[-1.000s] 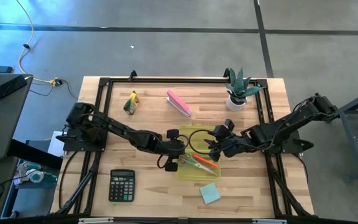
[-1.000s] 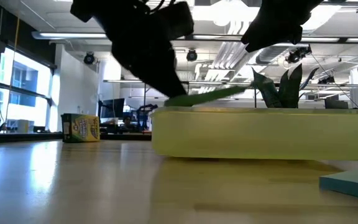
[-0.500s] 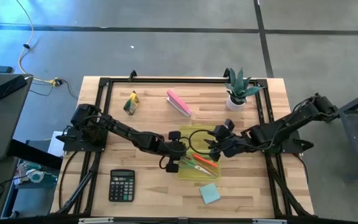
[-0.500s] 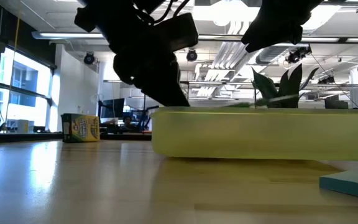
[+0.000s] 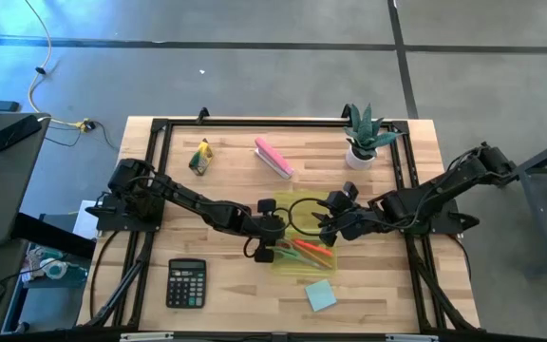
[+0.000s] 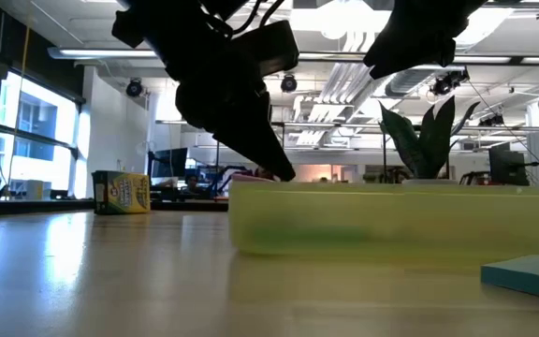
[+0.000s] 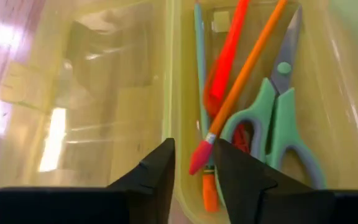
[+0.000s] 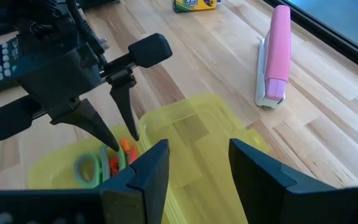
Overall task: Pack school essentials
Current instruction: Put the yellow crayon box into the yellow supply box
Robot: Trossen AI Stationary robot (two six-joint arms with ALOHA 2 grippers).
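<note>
A translucent yellow box (image 5: 288,269) lies mid-table with its lid (image 5: 292,211) swung open toward the far edge. Inside are green-handled scissors (image 7: 272,137), an orange-red pen (image 7: 225,68), an orange pencil (image 7: 247,68) and a thin green pencil (image 7: 198,56). My left gripper (image 7: 193,146) stands open at the box's left end, pointing slantwise down, with the pencils' near ends (image 7: 197,163) between its fingers. My right gripper (image 8: 199,146) hangs open above the lid (image 8: 197,118), well clear of it. A light blue note pad (image 5: 319,295) lies flat on the table in front of the box. My left gripper's open fingers (image 7: 160,168) stand on either side of the pencils' near ends (image 7: 197,163), coming slantwise down from the table's left. The pencils lie in the box. Whether either finger still touches them, I cannot tell.
A black calculator (image 5: 186,283) lies near the front left. At the far edge are a pink oblong block (image 5: 273,158), a small crayon box (image 5: 200,155) and a potted plant (image 5: 364,138). A black frame (image 5: 160,125) runs round the table top.
My left gripper has sunk a little toward the box's left end and let go. The thin green thing that slanted up over the box's rim has dropped level and now lies inside the box.
</note>
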